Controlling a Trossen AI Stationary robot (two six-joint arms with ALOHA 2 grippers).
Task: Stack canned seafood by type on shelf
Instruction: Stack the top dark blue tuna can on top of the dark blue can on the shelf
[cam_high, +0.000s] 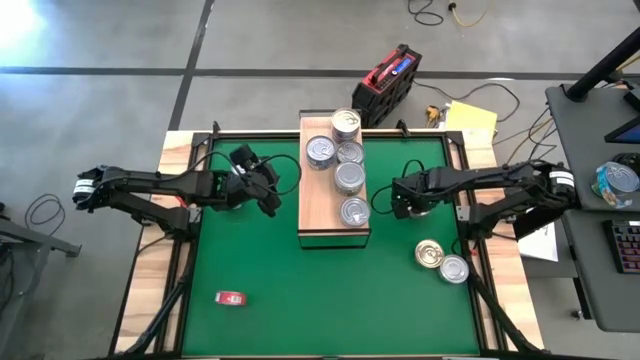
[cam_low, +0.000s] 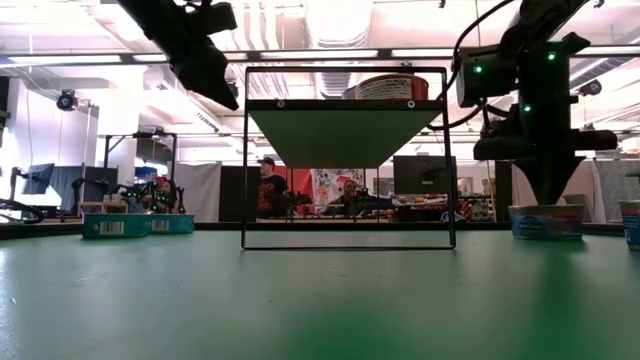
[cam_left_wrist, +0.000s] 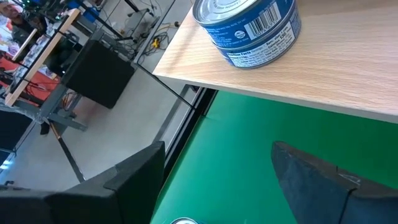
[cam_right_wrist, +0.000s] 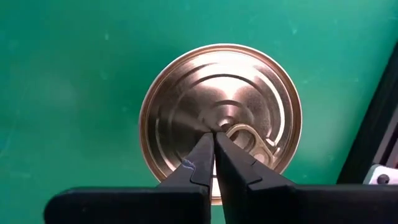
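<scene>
Right claw (cam_right_wrist: 214, 134) is pressed shut, fingers flat together with nothing between them. Its tips show over the lid of a gold can (cam_right_wrist: 221, 121), close to the pull ring. That can stands upright on the mat (cam_right_wrist: 68, 68). Whether my tips touch the lid I cannot tell. From above, this claw sits just off the shelf's right side, near its front half.

Left claw (cam_high: 268, 185) is spread wide and empty. It hangs off the shelf's left side, above the mat, tips toward the board. Past its fingers (cam_left_wrist: 323, 180) I see the shelf edge and a blue-labelled can (cam_left_wrist: 249, 28) standing on the wood near that edge.

The shelf (cam_high: 312, 215) runs lengthwise down the middle of the mat, from the far border toward the centre. Five lids show on it from above: one at the far end (cam_high: 345, 122), which sits higher than the others, two side by side in front of it (cam_high: 320, 150), then two more in a line along the right side (cam_high: 350, 177), the last near the front end. The front left part of the board is bare wood.

Two more cans stand off the shelf, on the mat to its front right. They are another gold one and a silver can (cam_high: 454, 268), touching or nearly so.

A red thing (cam_high: 230, 297) lies on the mat's near left, well apart from everything.
</scene>
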